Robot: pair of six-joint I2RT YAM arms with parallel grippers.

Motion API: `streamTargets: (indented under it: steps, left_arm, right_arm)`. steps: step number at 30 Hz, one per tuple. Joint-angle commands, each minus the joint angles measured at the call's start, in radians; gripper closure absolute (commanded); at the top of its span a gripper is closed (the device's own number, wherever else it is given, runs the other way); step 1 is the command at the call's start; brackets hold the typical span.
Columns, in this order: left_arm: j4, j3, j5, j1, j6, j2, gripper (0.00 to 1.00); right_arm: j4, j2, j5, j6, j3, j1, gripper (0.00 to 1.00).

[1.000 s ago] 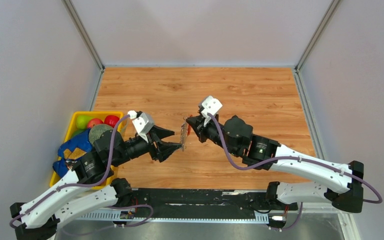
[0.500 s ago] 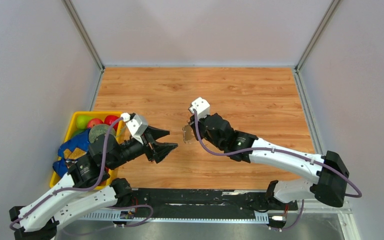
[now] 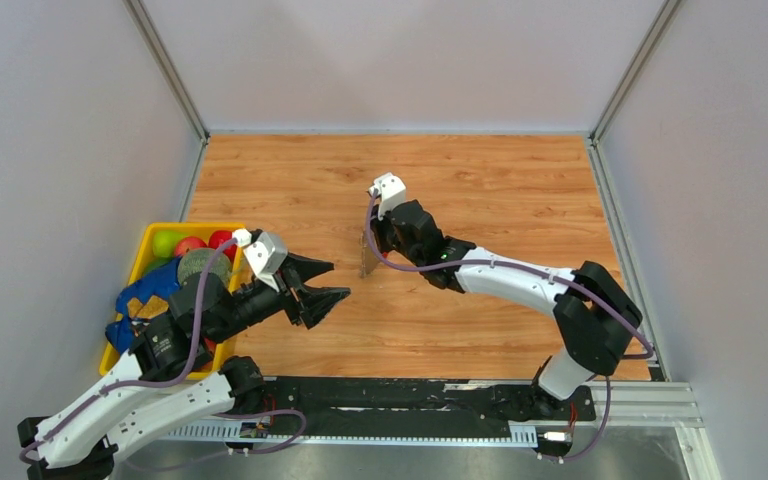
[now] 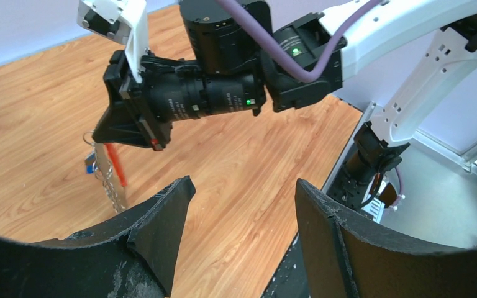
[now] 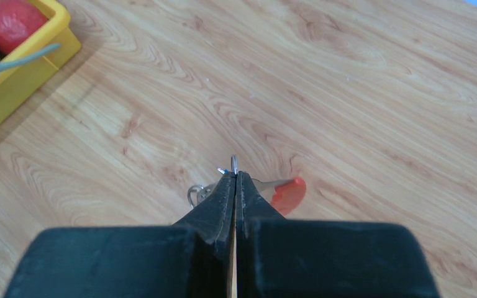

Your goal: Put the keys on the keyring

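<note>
Holds the keyring (image 3: 366, 258), long axis hanging vertical, at mid-frame in the tightly pinched right gripper (image 3: 374, 243).
Shows the keys (image 4: 90, 162) dangling just beside it; finds the left gripper (image 3: 336, 282) spread wide and empty at lower left, aimed at it, apart.

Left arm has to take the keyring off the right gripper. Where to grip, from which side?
Likely the free lower end of the keyring. It hangs down from the shut right gripper, which pinches its top, so only the bottom is clear. Bring the open left gripper in level from its own side, jaws across the flat glittery faces, below the keys.
</note>
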Motion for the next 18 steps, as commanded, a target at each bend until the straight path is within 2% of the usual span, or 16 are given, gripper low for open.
streamTargets:
  steps: [1, 5, 10, 18]
  left_arm:
    - [-0.005, 0.009, -0.019, 0.002, -0.006, -0.022, 0.29]
    - [-0.012, 0.012, -0.020, 0.003, 0.003, -0.020, 0.28]
    - [-0.018, 0.013, -0.025, 0.002, 0.018, -0.021, 0.28]
    - [-0.007, 0.008, -0.022, 0.003, 0.027, 0.008, 0.28]
  right_arm:
    - [0.216, 0.058, -0.078, -0.013, 0.042, -0.031, 1.00]
    - [0.281, 0.101, -0.096, -0.009, -0.007, -0.041, 1.00]
    - [0.328, 0.057, -0.074, 0.008, -0.127, -0.044, 1.00]
    - [0.279, -0.033, 0.004, 0.032, -0.235, -0.047, 1.00]
